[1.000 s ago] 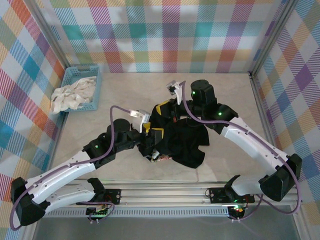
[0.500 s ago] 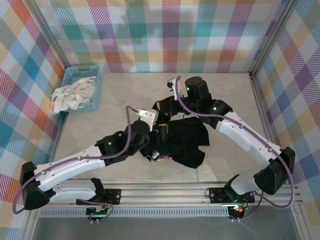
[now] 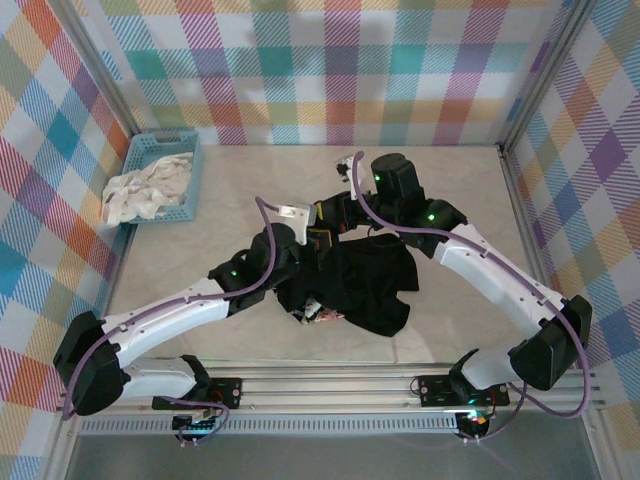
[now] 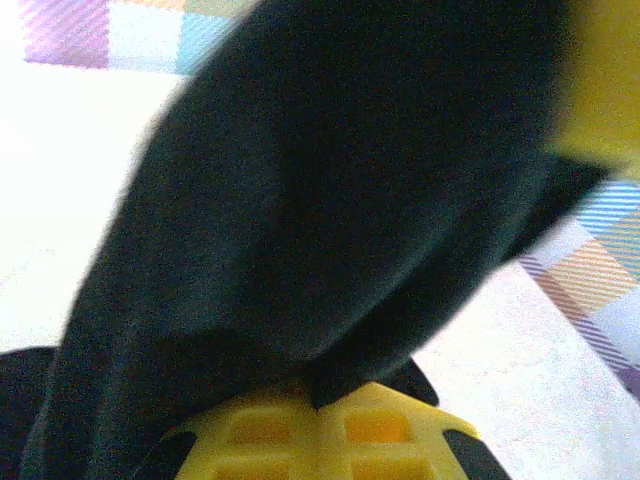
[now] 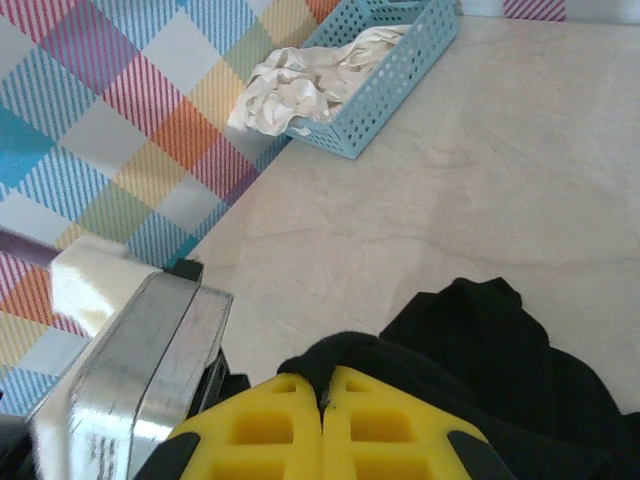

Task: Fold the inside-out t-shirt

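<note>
Inside-out t-shirt (image 3: 365,285): a black, rumpled heap on the table (image 3: 240,190), a little right of centre and well apart from the basket; its far-left edge is lifted where the two grippers meet.
Shirt details: a small multicoloured print shows at the near-left hem.
Left gripper (image 3: 318,242): at the shirt's upper-left edge, its yellow fingers pressed together with black cloth pinched between them.
Left wrist view: the gripper (image 4: 318,408) sits at the bottom edge and the shirt (image 4: 300,200) rises from it as a broad dark fold; the blurred yellow area at top right is the right gripper's finger.
Right gripper (image 3: 336,212): just beyond the left one, at the far corner of the heap.
Right wrist view: the gripper's (image 5: 323,395) fingers are closed flat against each other with a ridge of the shirt (image 5: 500,380) caught at their tips.
Blue basket (image 3: 136,160): at the far-left corner of the table, against the checked wall.
White-cream cloth (image 3: 150,190): crumpled inside the basket and spilling over its near-left rim.
Basket from the right wrist: basket (image 5: 400,85) and cloth (image 5: 320,70) lie far across bare tabletop.
</note>
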Controlling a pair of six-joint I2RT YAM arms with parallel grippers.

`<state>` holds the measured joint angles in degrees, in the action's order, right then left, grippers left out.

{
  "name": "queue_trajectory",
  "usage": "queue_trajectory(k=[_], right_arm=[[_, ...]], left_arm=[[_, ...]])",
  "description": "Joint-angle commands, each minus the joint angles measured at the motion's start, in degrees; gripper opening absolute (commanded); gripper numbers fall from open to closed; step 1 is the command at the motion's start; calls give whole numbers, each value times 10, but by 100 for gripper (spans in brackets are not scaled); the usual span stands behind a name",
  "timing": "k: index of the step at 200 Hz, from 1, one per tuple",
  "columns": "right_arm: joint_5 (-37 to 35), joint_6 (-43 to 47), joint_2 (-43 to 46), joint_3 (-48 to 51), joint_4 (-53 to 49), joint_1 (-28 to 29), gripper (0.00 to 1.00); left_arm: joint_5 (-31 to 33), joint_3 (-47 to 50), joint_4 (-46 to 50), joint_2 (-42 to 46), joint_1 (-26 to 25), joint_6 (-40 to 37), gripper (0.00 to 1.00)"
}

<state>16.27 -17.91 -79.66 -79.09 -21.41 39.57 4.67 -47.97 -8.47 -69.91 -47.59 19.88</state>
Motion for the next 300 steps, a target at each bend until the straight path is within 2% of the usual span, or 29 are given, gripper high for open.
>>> queue_trajectory(k=[1,17,24,55,73,95,118,130,157,192,230,242,249,257,271,286,300], right_arm=[[-16,33,27,-1,-16,-6,1],[-17,64,28,-10,-35,-9,6],[-20,79,28,-14,-45,-10,8],[-25,113,20,-28,-75,-16,17],[-34,129,15,-36,-104,-16,27],[-57,142,27,-25,-124,-16,38],[-71,158,62,7,-124,-16,45],[-39,174,85,34,-112,-17,47],[111,189,130,110,-49,-17,52],[245,192,105,154,-14,-24,56],[291,165,55,180,47,-32,59],[311,162,36,178,58,-32,57],[322,162,28,177,63,-32,51],[332,159,22,176,69,-32,42],[336,157,26,180,82,-33,20],[304,159,44,185,92,-34,0],[253,168,66,189,97,-35,0]], left_arm=[[-197,38,-104,52,41,-31,0],[-301,60,-114,90,69,-54,0],[-327,67,-108,108,76,-67,0],[-396,84,-71,168,97,-129,0],[-446,85,-59,190,114,-150,0],[-483,82,-44,199,130,-179,0],[-515,79,-37,199,142,-210,0],[-523,77,-33,198,144,-225,0],[-530,70,-9,200,150,-260,0],[-532,70,-10,208,155,-265,0],[-516,74,-12,220,156,-260,0],[-507,76,-14,225,156,-257,0],[-499,78,-14,228,156,-257,0],[-491,80,-14,232,156,-255,0],[-476,85,-17,240,156,-250,0],[-459,94,-27,245,156,-240,0],[-432,107,-37,251,156,-229,0]])
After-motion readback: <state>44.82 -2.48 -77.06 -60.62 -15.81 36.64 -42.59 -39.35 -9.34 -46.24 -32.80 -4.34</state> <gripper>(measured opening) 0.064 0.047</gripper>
